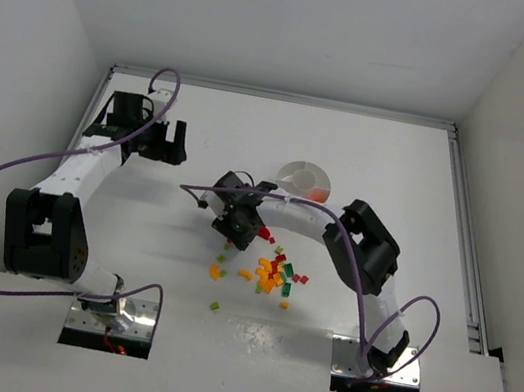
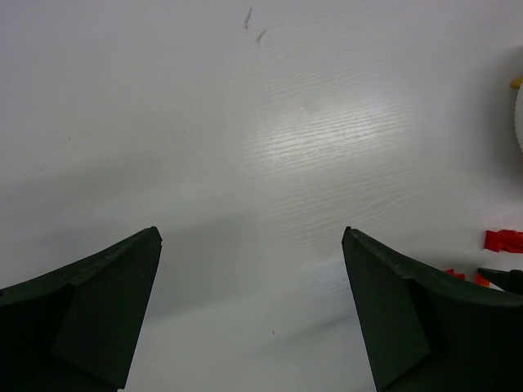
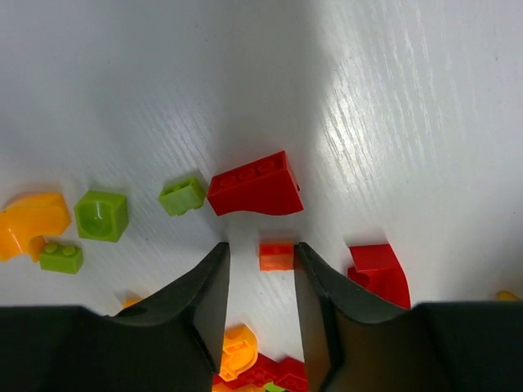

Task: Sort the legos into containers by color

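The legos [image 1: 273, 277] lie scattered in red, orange, yellow and green on the table in front of the round white dish [image 1: 304, 178], whose wedges are the containers. One wedge holds red pieces [image 1: 316, 194]. My right gripper [image 1: 236, 230] is down at the pile's left edge. In the right wrist view its jaws [image 3: 261, 247] straddle a small orange brick [image 3: 276, 256] that touches the right finger, with a gap to the left one. A large red brick [image 3: 255, 185] lies just beyond. My left gripper [image 1: 165, 143] [image 2: 251, 233] stands wide open over bare table.
Green bricks [image 3: 182, 196] [image 3: 101, 216] and an orange curved piece [image 3: 31, 222] lie left of the right gripper; a red brick [image 3: 380, 269] lies to its right. Red bricks [image 2: 502, 241] show at the left wrist view's right edge.
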Available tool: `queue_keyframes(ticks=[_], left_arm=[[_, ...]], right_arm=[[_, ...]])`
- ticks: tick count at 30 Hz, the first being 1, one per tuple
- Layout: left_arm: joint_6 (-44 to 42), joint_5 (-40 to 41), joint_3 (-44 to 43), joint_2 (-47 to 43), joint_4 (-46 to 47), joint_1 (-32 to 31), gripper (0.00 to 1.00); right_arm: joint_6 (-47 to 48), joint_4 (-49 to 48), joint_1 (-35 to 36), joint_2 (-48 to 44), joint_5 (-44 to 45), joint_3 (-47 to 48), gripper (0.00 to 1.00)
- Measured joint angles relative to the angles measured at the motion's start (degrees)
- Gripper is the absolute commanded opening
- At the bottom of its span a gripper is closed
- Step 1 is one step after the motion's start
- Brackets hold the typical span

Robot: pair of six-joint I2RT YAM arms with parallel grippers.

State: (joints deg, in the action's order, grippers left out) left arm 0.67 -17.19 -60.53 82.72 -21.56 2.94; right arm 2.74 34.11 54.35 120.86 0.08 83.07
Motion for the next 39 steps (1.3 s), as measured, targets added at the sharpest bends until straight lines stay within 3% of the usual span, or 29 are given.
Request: queue_keyframes(ticks=[10,16,26,31,39], left_arm=[[0.0,0.0,-0.2,0.0,0.0,0.0,0.99],[0.0,0.0,-0.2,0.6,0.0,0.0,0.99],[0.0,0.0,-0.2,0.8,-0.3,0.0,0.99],[-0.2,0.0,-0.2,0.4,-0.3,0.0,0.99],[-0.6,0.0,-0.2,-0.2,-0.6,0.0,0.99]], right_arm=[[-0.3,0.0,0.2,0.1,-0.2,0.0,0.31],[-0.8,-0.1,0.0,0.1,-0.6,0.0,0.13],[-0.7,-0.3,-0.3,-1.2,-1.8,-1.5,0.00],[-0.3,0.2,-0.7,-6.4,-3.5,-7.5,0.00],[0.7,-0.9,-1.4,-22.7,-7.9,-11.8,0.00]])
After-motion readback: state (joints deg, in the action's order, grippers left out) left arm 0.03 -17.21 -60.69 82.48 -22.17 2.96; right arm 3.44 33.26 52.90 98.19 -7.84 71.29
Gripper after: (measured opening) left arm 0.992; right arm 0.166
